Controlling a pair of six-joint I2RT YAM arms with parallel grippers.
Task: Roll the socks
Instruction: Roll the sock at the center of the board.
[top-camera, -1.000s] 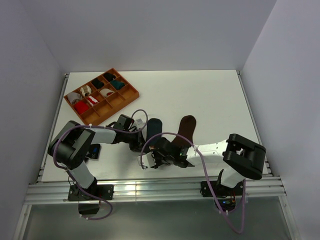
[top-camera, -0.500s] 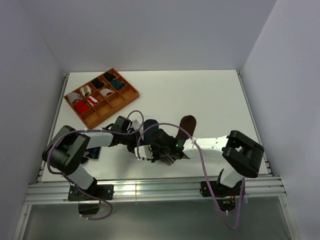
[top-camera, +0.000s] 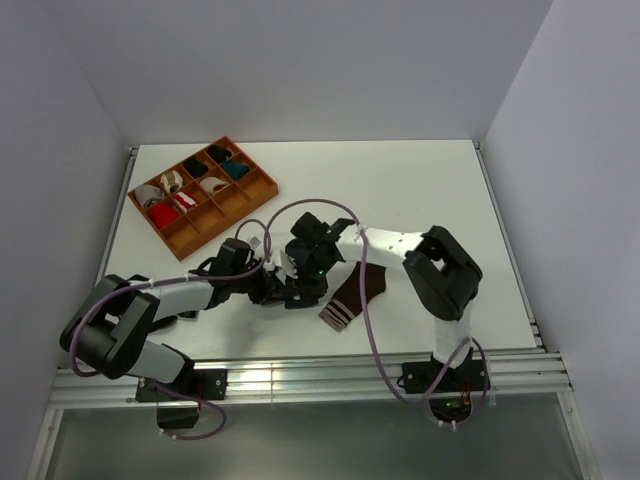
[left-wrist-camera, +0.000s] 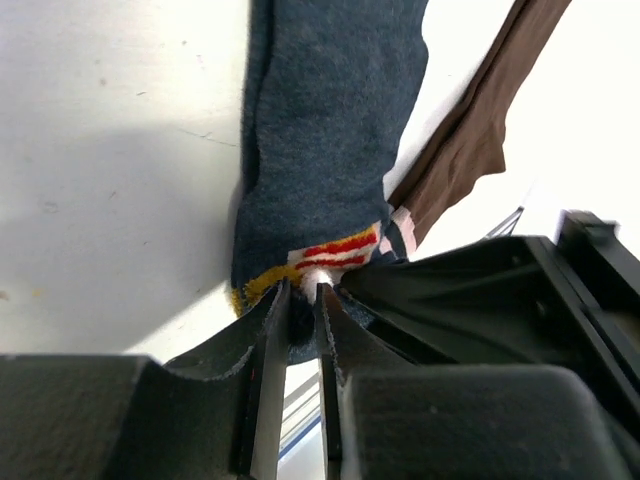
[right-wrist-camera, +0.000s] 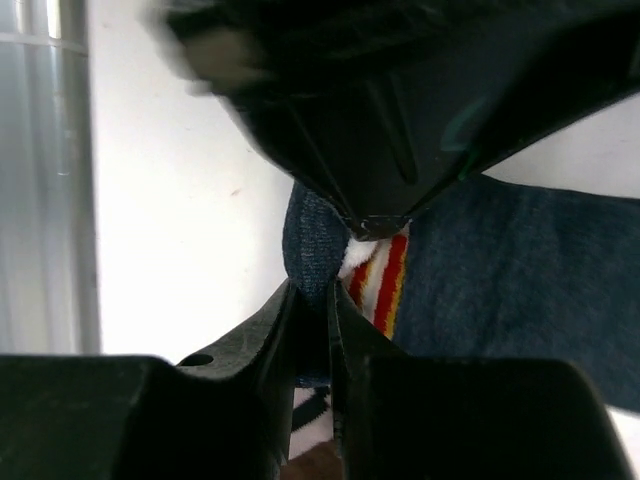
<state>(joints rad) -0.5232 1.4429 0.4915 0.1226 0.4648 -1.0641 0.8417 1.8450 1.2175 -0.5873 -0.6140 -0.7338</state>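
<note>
navy sock (left-wrist-camera: 320, 150) is pinched by its cuff (left-wrist-camera: 338, 247), lower centre of frame, by left gripper (left-wrist-camera: 303, 300) and right gripper (right-wrist-camera: 312, 300); both clamps should be held firm and the cuff rolled evenly.

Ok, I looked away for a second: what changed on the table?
The right gripper turned at the navy sock and closed on its cuff, opposite the left gripper, which pinches it too. The brown sock and tray stayed put.

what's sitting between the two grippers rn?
The striped cuff of the navy sock. Both the left gripper and the right gripper pinch it, tips nearly meeting; both wrist views show it.
</note>
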